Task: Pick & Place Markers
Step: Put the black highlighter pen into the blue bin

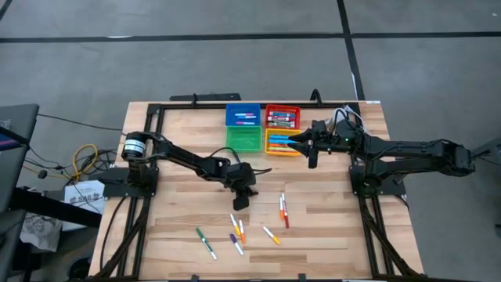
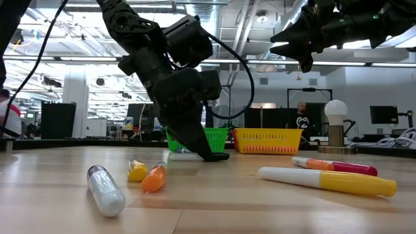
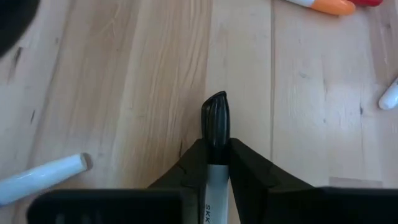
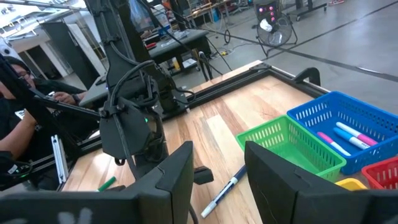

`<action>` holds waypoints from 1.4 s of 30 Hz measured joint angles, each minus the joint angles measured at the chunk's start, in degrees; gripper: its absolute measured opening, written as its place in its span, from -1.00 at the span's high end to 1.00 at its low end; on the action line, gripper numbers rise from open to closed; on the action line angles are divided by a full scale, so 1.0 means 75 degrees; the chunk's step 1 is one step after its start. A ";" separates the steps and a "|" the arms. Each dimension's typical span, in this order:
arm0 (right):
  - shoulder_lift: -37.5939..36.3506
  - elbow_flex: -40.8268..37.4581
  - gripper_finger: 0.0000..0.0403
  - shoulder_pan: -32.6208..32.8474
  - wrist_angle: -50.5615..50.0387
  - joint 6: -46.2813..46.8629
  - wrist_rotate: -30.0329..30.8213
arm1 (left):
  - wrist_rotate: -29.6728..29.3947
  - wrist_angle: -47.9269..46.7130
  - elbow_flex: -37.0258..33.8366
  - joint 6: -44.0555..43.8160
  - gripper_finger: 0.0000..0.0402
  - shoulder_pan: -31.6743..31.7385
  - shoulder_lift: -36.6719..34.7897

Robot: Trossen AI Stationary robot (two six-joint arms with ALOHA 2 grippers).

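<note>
The left gripper (image 1: 241, 200) is down on the wooden table (image 1: 329, 227), near the middle, and its two fingers (image 3: 249, 171) are pinched onto a black-capped marker (image 3: 216, 121). From the wrist camera the black cap pokes out past the fingertips while the white barrel runs back between them; in the low view the cap end lies against the tabletop.

The right gripper (image 1: 301, 143) hangs raised over the yellow bin (image 1: 280, 146) at the back of the table, its fingers (image 4: 180, 171) parted about halfway with nothing between them.

The other loose markers (image 1: 237, 229) lie scattered toward the front of the table: a green-capped one (image 1: 205, 242) off to the left, a small cluster with orange, yellow and purple caps just in front of the left gripper, a lone yellow-capped one (image 1: 272, 235) to their right, and a red and orange pair (image 1: 283, 210) side by side farther right.

At the back stand four bins in a square: blue bin (image 1: 243, 114) and red bin (image 1: 282, 116) behind, green bin (image 1: 244, 139) and the yellow one in front. The blue and red bins hold markers; so does the yellow one, though the gripper hides part of it. The green one is empty.

A person (image 4: 15, 134) sits beyond the table's far side, seen from the right wrist camera.
</note>
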 joint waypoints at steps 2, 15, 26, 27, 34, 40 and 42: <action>0.0000 0.0000 0.33 0.0000 0.0000 0.0000 0.0000 | -0.0011 -0.0105 -0.0031 0.0008 0.75 0.0002 -0.0158; 0.0000 0.0000 0.34 0.0000 0.0000 0.0002 0.0000 | -0.0098 -0.0087 -0.0033 0.0157 0.78 0.0026 -0.0450; 0.0000 0.0000 0.34 0.0000 -0.0003 0.0003 0.0000 | -0.0001 -0.0084 -0.0021 0.0324 0.79 0.0029 -0.0847; 0.0000 0.0000 0.34 0.0000 -0.0003 0.0003 0.0000 | -0.0050 -0.0135 -0.0020 0.0383 0.79 0.0029 -0.0970; 0.0000 0.0000 0.34 0.0000 -0.0006 0.0003 0.0000 | -0.0450 -0.0908 -0.0010 0.0586 0.78 0.0096 -0.2008; 0.0000 0.0000 0.34 0.0000 -0.0009 0.0049 0.0002 | -0.0853 -0.0908 -0.0007 0.1147 0.78 0.0508 -0.3064; 0.0000 0.0000 0.33 0.0000 -0.0019 0.0170 0.0006 | -0.0869 -0.0883 -0.0004 0.1364 0.77 0.0766 -0.3387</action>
